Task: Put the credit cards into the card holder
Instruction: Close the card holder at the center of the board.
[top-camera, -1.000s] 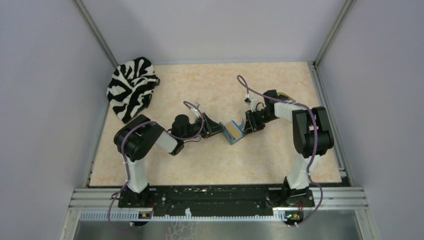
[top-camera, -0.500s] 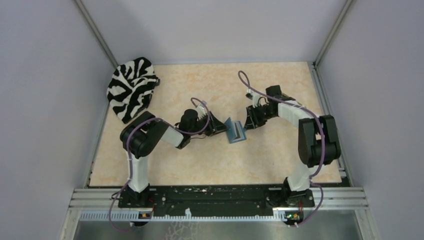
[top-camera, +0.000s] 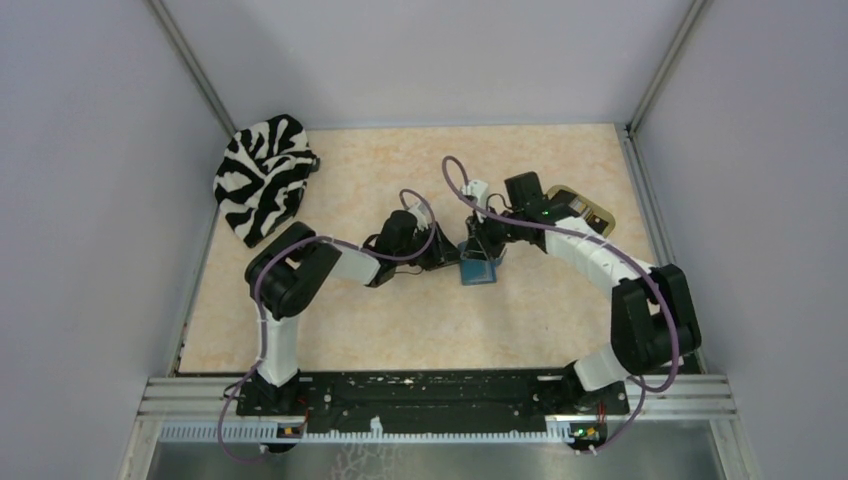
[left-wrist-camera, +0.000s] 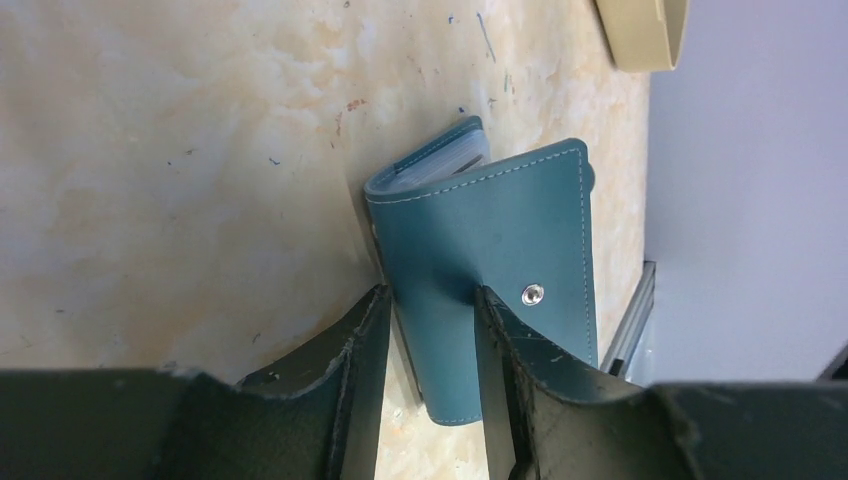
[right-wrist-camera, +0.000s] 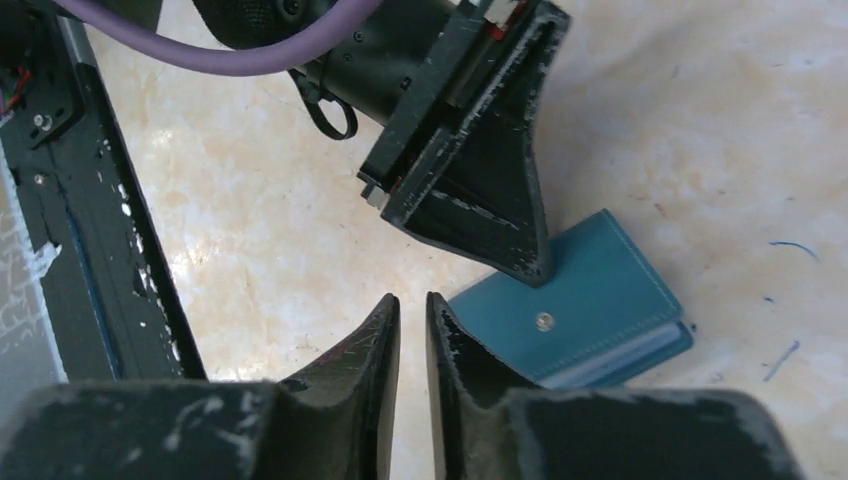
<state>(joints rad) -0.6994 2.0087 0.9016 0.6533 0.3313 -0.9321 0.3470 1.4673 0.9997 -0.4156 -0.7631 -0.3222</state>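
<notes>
The teal card holder (top-camera: 479, 270) lies folded shut on the table's middle, snap stud up. It also shows in the left wrist view (left-wrist-camera: 500, 220) and the right wrist view (right-wrist-camera: 590, 300). My left gripper (top-camera: 452, 256) is part open at its spine edge (left-wrist-camera: 430, 295), one finger pressing on its top face. My right gripper (top-camera: 482, 248) hovers just above it, jaws almost together and empty (right-wrist-camera: 412, 305). No loose credit cards show. Only pale layered edges (left-wrist-camera: 440, 165) show at the holder's open side.
A beige tray (top-camera: 582, 205) lies at the right rear, its corner in the left wrist view (left-wrist-camera: 640, 30). A zebra-striped cloth (top-camera: 262, 175) lies at the left rear. The black base rail (right-wrist-camera: 60, 200) runs along the near edge.
A second ago the holder stood open with a tan-orange card showing. It has folded shut and lies flat. Both grippers moved with it; the right one swung over it.
</notes>
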